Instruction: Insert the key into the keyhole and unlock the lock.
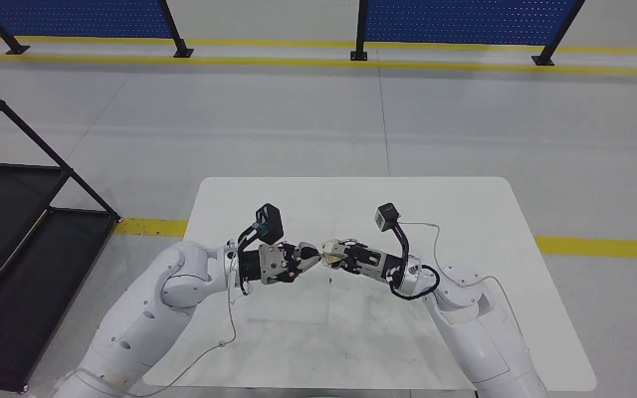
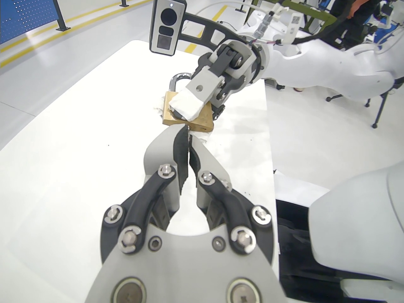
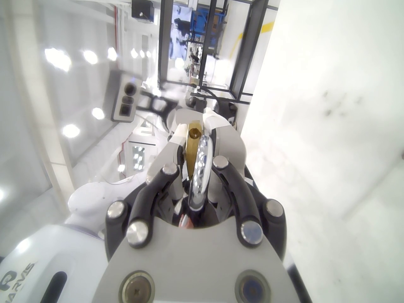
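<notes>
A brass padlock (image 2: 200, 120) with a chrome shackle (image 2: 177, 78) is held above the middle of the white table (image 1: 418, 209). My right gripper (image 2: 192, 108) is shut on the lock's body with white-padded fingers. From its own wrist the lock's brass top (image 3: 191, 149) and shackle (image 3: 201, 165) sit between its fingers, and a round hole shows in the brass. My left gripper (image 2: 187, 131) is shut, with its tips against the lock's underside. The key is hidden between its pads. Seen from above, the left gripper (image 1: 309, 258) and right gripper (image 1: 338, 257) meet tip to tip at the padlock (image 1: 325, 254).
Bare table surface (image 1: 299, 209) shows beyond the arms and between them. A black rack (image 1: 40, 234) stands on the floor beyond the table's left edge. Blue barrier panels (image 1: 458, 20) line the far side of the room.
</notes>
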`<state>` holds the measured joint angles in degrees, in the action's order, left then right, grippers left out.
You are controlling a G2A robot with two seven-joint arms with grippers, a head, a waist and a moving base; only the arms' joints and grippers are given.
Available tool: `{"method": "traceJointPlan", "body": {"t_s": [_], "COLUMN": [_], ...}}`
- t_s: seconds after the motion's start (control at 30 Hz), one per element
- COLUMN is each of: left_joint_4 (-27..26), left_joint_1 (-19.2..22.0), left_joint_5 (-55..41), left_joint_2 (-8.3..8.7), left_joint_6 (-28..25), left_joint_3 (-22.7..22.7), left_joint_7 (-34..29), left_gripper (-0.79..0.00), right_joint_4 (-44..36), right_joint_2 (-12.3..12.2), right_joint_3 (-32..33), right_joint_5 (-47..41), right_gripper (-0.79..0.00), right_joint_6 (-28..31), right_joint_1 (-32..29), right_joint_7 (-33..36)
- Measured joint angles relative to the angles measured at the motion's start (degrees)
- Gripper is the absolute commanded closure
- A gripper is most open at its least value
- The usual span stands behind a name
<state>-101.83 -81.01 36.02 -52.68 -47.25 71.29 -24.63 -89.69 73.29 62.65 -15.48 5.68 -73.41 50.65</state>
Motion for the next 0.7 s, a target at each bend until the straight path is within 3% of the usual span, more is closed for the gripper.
{"method": "traceJointPlan", "body": {"t_s": [0.7], "left_joint_4": [-3.0], "left_joint_1": [-1.9], "left_joint_5": [7.6], "left_joint_2": [0.12], "left_joint_6": [1.1], "left_joint_3": [1.0], "left_joint_7": [3.4], "left_gripper": [0.000], "right_joint_4": [0.0], "right_joint_2": [0.0], "right_joint_3": [0.0], "right_joint_5": [0.0], "right_gripper": [0.000], "right_joint_6": [0.0], "right_joint_1": [0.0], "right_joint_7": [0.0]}}
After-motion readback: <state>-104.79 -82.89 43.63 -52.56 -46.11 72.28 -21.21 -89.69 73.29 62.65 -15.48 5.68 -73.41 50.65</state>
